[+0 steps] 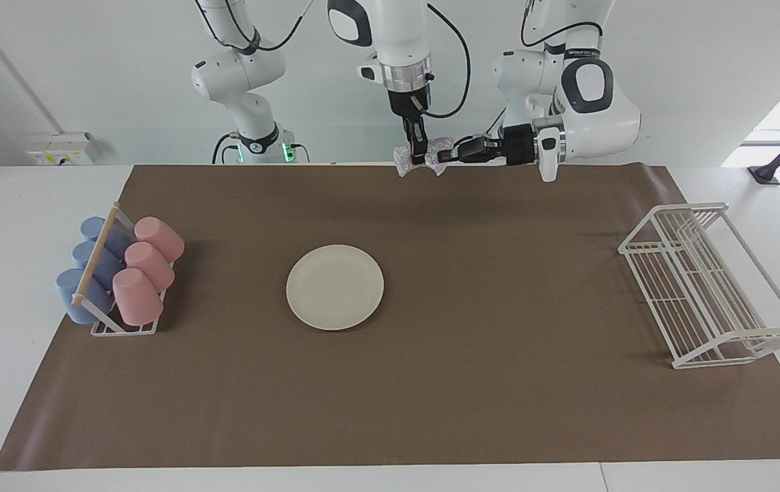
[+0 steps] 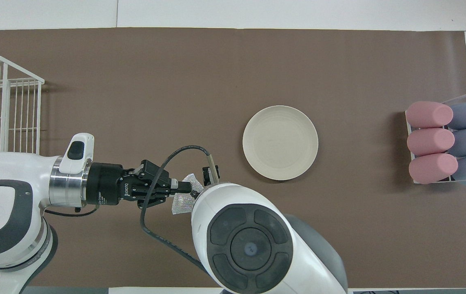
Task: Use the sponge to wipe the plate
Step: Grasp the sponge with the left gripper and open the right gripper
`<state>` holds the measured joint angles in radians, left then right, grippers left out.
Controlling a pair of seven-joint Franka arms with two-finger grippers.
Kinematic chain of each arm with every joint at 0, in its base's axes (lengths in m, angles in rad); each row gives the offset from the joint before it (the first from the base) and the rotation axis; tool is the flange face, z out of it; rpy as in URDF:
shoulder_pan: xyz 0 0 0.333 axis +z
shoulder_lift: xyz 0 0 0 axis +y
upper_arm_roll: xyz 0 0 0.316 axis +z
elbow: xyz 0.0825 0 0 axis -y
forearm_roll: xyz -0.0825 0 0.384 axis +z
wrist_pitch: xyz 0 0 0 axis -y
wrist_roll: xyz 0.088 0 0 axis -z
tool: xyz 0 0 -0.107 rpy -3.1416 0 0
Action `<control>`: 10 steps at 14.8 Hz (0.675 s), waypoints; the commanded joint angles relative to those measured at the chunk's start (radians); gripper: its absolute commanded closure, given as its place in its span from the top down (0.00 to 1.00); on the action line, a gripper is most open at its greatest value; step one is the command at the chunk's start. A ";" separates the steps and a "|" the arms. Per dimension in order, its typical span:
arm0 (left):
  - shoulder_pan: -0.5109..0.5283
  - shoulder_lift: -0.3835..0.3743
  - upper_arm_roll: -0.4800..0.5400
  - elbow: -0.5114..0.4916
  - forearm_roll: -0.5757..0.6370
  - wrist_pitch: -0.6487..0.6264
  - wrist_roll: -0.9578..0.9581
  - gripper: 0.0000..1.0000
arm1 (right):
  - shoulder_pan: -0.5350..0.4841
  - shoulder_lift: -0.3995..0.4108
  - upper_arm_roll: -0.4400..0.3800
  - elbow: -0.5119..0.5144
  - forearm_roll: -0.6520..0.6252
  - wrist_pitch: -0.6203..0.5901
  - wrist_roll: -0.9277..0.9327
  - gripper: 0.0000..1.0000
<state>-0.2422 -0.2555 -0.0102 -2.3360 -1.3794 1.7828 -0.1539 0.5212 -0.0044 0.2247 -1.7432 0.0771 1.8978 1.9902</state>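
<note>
The sponge (image 1: pixel 421 156) is a small crumpled wad, silvery white with faint coloured flecks, loose and cloth-like at its edges. It hangs in the air over the robots' edge of the brown mat (image 1: pixel 499 383), between the two grippers. The left gripper (image 1: pixel 443 155) reaches in sideways, its jaws pressed together on the sponge's edge. The right gripper (image 1: pixel 418 152) points straight down into the middle of the wad; whether its jaws are spread or pinching cannot be told. In the overhead view the sponge (image 2: pixel 184 196) peeks out between the left gripper (image 2: pixel 187 188) and the right arm's bulk.

The plate (image 1: pixel 335 287) is round, flat and cream-white with a shallow rim. It lies bare on the mat on the bench, well apart from the sponge.
</note>
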 commanded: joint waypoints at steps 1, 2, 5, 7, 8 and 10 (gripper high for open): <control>0.014 -0.031 0.012 -0.022 -0.004 -0.020 -0.027 0.00 | -0.062 -0.051 0.002 -0.036 -0.019 -0.045 -0.232 1.00; 0.020 -0.031 0.012 -0.022 -0.001 -0.019 -0.033 0.00 | -0.084 -0.061 0.001 -0.039 -0.019 -0.074 -0.322 1.00; 0.035 -0.022 0.012 -0.002 0.069 -0.003 -0.075 0.00 | -0.189 -0.087 -0.004 -0.039 -0.017 -0.146 -0.661 1.00; 0.057 -0.014 0.012 0.021 0.124 0.009 -0.098 0.00 | -0.277 -0.101 -0.004 -0.036 -0.016 -0.201 -0.876 1.00; 0.061 -0.001 0.012 0.039 0.184 0.018 -0.120 0.00 | -0.320 -0.101 -0.005 -0.035 -0.016 -0.226 -0.978 1.00; 0.066 0.027 0.009 0.084 0.326 0.050 -0.142 0.00 | -0.413 -0.109 -0.005 -0.032 -0.016 -0.243 -1.193 1.00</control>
<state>-0.1858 -0.2562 0.0047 -2.3063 -1.1627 1.8063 -0.2507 0.1897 -0.0872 0.2091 -1.7533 0.0750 1.6682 0.9865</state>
